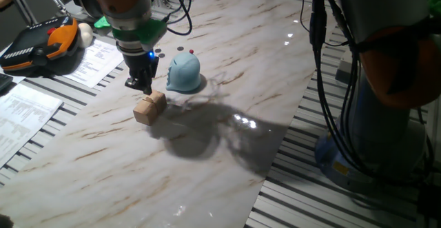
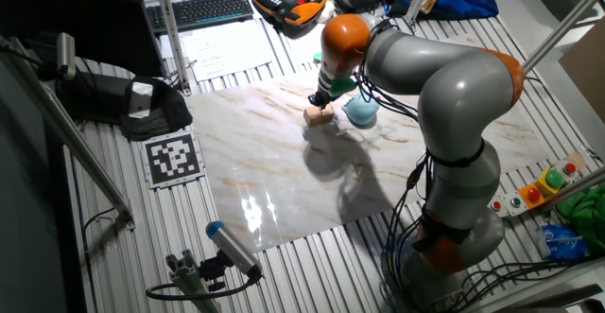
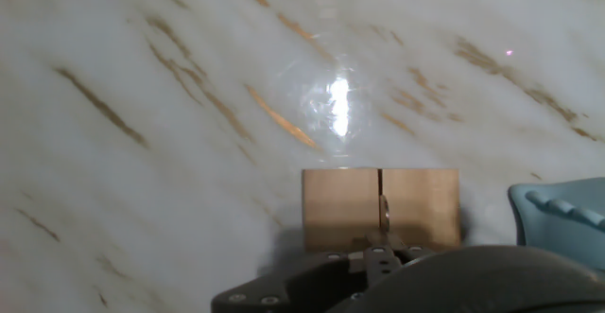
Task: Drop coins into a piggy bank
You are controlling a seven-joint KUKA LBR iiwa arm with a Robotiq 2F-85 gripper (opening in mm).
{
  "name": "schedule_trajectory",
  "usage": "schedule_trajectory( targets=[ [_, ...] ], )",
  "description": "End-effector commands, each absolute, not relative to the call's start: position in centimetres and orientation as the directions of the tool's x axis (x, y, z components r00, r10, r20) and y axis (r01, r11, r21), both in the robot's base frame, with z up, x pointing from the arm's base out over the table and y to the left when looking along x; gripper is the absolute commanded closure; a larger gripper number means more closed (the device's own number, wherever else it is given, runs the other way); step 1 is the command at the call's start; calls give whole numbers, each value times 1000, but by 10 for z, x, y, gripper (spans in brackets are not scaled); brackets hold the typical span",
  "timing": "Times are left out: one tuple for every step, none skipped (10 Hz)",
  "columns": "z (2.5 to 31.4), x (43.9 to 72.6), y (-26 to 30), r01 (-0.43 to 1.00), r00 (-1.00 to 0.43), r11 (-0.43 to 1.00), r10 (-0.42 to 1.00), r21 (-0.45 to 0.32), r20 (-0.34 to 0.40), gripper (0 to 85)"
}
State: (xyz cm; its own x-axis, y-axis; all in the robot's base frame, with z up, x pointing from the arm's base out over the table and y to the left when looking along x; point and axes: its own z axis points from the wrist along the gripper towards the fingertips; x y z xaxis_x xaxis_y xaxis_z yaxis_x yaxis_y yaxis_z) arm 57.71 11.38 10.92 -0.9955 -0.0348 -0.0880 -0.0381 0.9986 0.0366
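Positioned low over the bench, the hand hangs just above the pair of tan wooden cubes, beside the piggy bank. In the hand view the fingers appear drawn together over the seam between the two cubes, and a thin upright sliver at that seam may be a coin held on edge; this cannot be confirmed, so whether the hand is clenched on anything cannot be told. The cubes stand side by side, touching, probably to serve as a rack that presents a coin upright for pinching. The light blue piggy bank stands upright, just beside the cubes. Small dark coins lie on the bench beyond the piggy bank, apart from it.
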Motion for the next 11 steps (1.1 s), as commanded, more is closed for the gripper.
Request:
schedule_trajectory(
  targets=[
    [108,578,114,-39,-994,998,-35,39,-100,850],
    [108,579,112,-45,-993,999,-42,26,-107,850],
    [108,580,112,-48,-993,998,-45,27,-112,850],
    [108,582,110,-62,-991,998,-58,24,-120,850],
    [108,581,110,-65,-990,998,-61,23,-124,850],
    [108,581,109,-66,-989,998,-64,13,-133,850],
    [107,582,108,-69,-988,998,-68,4,-140,680],
    [106,581,108,-67,-987,998,-65,9,-143,680],
    [106,581,109,-67,-987,998,-65,11,-144,680],
    [106,581,109,-60,-988,998,-58,12,-143,680],
    [106,581,109,-46,-988,999,-44,12,-146,680]
  ],
)
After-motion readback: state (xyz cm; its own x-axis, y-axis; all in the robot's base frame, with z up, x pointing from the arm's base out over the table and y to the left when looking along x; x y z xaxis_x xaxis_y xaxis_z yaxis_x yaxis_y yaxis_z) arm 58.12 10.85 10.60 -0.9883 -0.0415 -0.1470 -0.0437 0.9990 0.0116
